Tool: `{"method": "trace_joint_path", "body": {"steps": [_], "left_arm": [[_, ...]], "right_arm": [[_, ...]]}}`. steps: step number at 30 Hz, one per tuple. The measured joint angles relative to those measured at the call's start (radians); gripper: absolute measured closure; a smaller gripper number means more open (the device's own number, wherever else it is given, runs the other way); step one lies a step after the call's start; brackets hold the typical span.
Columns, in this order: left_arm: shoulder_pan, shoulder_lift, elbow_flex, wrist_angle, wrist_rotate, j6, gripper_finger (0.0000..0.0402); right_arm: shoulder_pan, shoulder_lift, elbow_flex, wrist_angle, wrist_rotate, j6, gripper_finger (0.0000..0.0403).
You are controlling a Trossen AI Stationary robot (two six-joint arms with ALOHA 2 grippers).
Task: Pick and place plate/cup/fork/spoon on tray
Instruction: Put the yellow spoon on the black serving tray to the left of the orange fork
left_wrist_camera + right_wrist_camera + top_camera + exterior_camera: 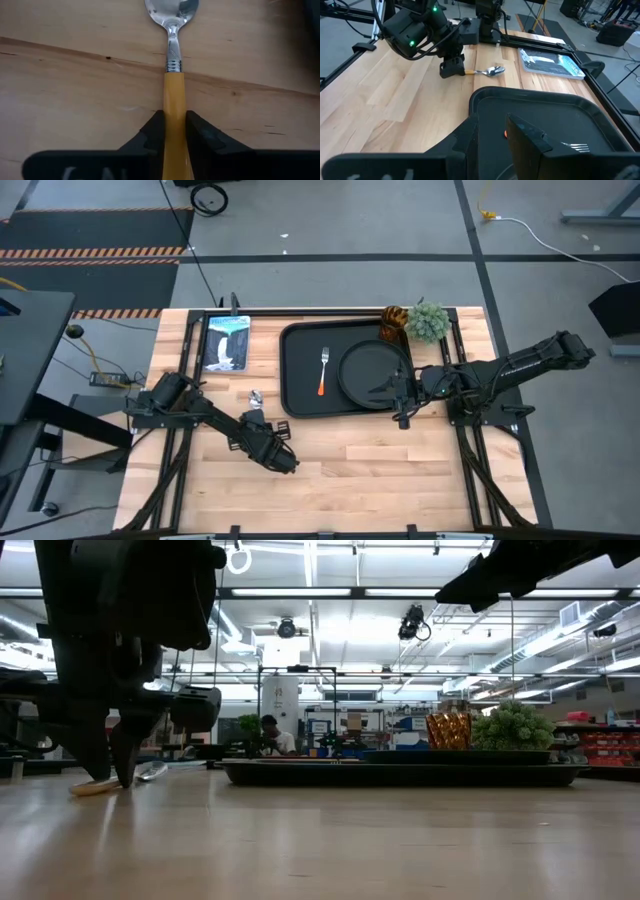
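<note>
The table [400,470] carries the tray [300,405] toward its far centre, w/ the plate [372,370] already lying in the tray's right half and the fork [323,372] in its left half, handle toward the near rim, prongs away. The cup [394,321] stands on the tray's far right corner, touching or nearly touching a fuzzy green plant ball [429,321] just beside it; a blue-and-white picture card [226,341] lies off the tray's left end. Left gripper [262,425] is down at the table surface left of the tray, and the wrist view shows its fingers [152,135] pressed against both sides of the yellow handle of the spoon [173,75], so clamped on it, spoon apparently not lifted yet (low view shows it lying at table level by the fingertips). Spoon's long axis runs straight out from the gripper, bowl ahead of the fingertips, pointing toward the card side in the high view. My read: the carry goes rightward and a bit farther out, to the tray's bare left part; the raised rim is the one thing to clear, and the fork lies close to the likely drop spot. Right gripper [385,390] hovers over the plate's near edge, fingers [470,137] apart w/ nothing between them, so it's well away from the spoon but sits above the tray.
</note>
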Motion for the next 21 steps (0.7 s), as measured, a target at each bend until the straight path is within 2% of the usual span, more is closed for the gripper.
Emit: {"method": "trace_joint_path", "body": {"steps": [8,18,21], "left_arm": [[0.008,-0.017,-0.003,-0.008,-0.024,0.003,0.0337],[0.104,-0.03,0.149,-0.253,-0.201,0.084,0.0332],[0.157,-0.032,0.195,-0.27,-0.272,0.148,0.033]], "right_arm": [[0.0,0.0,0.0,0.003,0.0,-0.014,0.0298],[0.0,0.0,0.0,0.011,0.0,-0.015,0.0298],[0.0,0.0,0.0,0.013,0.0,-0.015,0.0298]]}}
